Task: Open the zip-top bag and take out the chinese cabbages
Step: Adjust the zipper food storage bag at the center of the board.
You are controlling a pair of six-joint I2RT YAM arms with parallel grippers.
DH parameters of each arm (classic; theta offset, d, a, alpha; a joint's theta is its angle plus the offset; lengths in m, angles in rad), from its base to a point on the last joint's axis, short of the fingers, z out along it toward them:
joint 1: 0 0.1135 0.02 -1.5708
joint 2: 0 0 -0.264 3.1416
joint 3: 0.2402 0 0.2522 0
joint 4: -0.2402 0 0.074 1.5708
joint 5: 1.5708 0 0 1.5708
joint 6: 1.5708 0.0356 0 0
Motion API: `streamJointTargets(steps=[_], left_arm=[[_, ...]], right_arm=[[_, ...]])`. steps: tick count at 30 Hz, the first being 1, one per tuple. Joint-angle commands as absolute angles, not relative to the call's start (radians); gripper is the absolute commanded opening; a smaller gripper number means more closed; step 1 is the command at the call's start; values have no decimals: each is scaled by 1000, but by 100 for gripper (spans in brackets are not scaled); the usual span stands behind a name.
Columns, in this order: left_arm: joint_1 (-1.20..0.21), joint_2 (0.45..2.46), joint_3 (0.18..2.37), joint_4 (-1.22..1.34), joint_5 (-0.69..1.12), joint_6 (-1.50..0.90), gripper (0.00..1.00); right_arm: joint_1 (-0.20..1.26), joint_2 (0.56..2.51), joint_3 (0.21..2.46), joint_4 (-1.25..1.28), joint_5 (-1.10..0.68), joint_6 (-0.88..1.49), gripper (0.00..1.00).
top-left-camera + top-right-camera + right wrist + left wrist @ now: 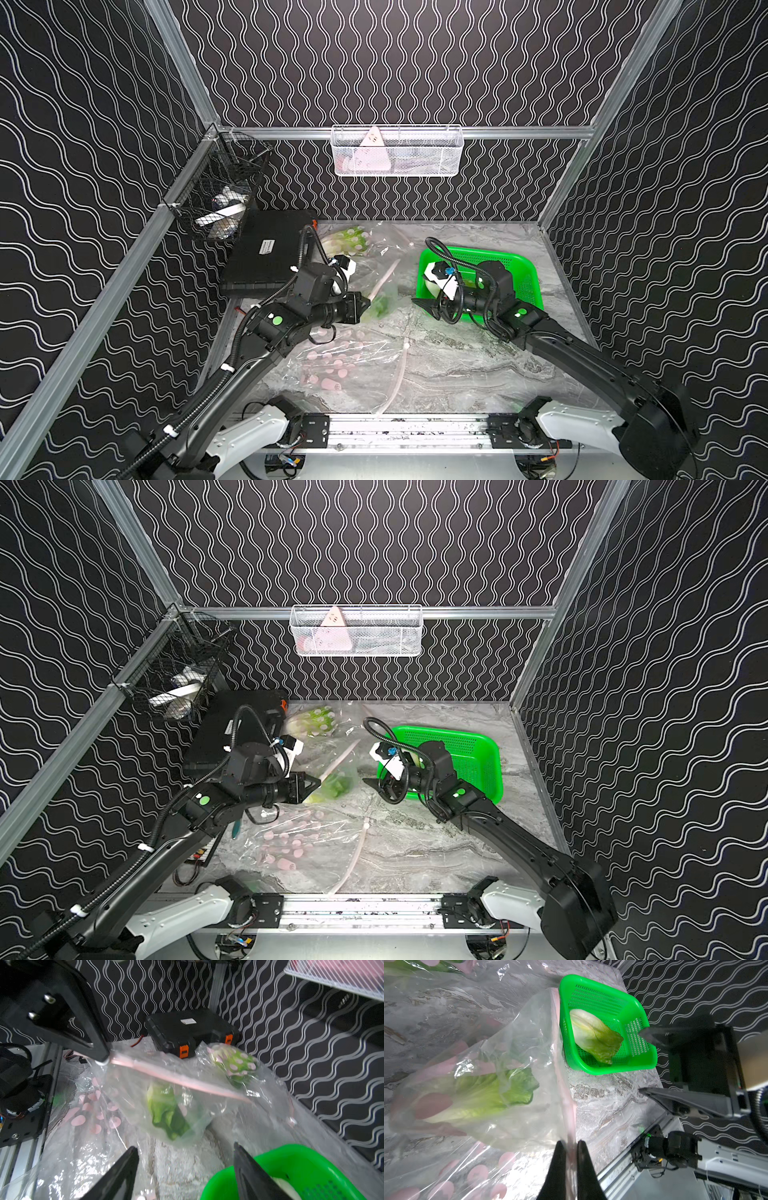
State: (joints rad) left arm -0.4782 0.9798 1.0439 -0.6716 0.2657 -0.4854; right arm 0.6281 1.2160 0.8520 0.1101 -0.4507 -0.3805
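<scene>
One chinese cabbage point(481, 1093) lies inside the zip-top bag point(529, 1022), long axis from closed bottom to mouth, leafy end toward the pink zip strip point(563, 1084); a second cabbage point(593, 1036) lies lengthwise in the green basket point(623, 1069), a third cabbage point(234, 1064) under dotted plastic point(268, 1084) by the black case point(182, 1030). My left gripper point(569, 1147) is clamped on the zip strip; my right gripper point(185, 1146), jaws apart and empty, hangs between bag and basket
</scene>
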Motion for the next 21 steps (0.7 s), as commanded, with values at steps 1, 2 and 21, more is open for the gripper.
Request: streamJointTargets(steps=[1,2,21], left_arm=[[-477,960,1054,-773,322,-382,0],[-476,953,1048,-771,336,-378,0],[-476,914,1058,-799,350,-341,43]], right_arm=[[671,1271,854,284,-489,-470,74],[693,1293,850,304,-479,-489,73],[871,1485,891,450,-364,-595,71]])
